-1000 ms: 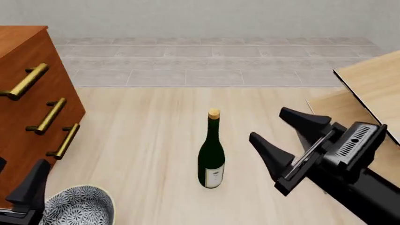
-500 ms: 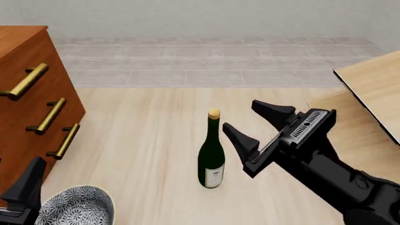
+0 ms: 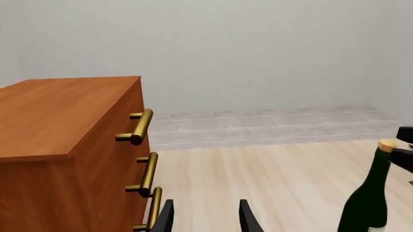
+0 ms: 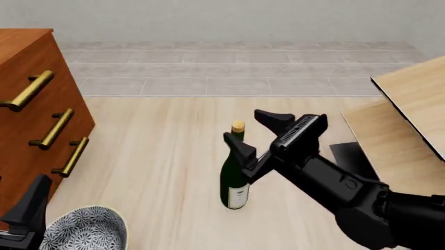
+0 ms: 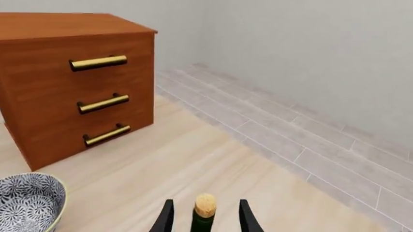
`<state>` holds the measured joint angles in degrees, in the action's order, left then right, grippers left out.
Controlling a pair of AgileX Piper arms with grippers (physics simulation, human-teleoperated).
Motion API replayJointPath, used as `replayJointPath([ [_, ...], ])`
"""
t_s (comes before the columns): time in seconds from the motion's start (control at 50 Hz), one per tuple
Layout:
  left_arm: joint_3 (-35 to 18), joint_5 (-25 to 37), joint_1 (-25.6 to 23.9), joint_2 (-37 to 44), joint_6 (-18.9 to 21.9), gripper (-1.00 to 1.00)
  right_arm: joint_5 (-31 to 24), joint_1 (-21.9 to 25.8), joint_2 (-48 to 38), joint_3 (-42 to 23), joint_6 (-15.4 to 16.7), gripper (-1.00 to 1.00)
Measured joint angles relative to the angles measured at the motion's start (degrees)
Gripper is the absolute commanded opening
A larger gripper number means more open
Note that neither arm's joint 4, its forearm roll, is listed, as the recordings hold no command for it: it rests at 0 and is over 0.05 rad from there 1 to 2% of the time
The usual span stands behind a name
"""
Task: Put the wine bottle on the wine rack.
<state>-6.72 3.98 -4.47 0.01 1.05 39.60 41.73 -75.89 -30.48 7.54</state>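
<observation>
Right gripper [image 4: 250,129] has swung in from the right over the last second, jaws wide and now straddling the gold-capped neck of the upright dark green glass wine bottle [image 4: 235,182] mid-surface, ungrasped; closing looks next.
</observation>
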Motion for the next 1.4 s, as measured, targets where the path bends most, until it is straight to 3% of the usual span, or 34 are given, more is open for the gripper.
replayJointPath([
  [0.64,0.32,-0.16,0.81,0.0,0.41,1.0,2.58,0.38,-6.96,-3.05,-0.63,1.0],
  [0.66,0.33,-0.16,0.81,0.0,0.42,1.0,2.6,0.36,-6.98,-3.04,-0.63,-1.0],
  [1.18,0.04,0.01,0.69,0.0,0.44,1.0,2.08,-0.6,-6.25,-2.6,-0.52,-1.0],
  [1.4,-0.3,0.32,0.35,0.0,0.37,1.0,-2.09,-0.39,-1.82,-3.48,-0.36,-1.0],
])
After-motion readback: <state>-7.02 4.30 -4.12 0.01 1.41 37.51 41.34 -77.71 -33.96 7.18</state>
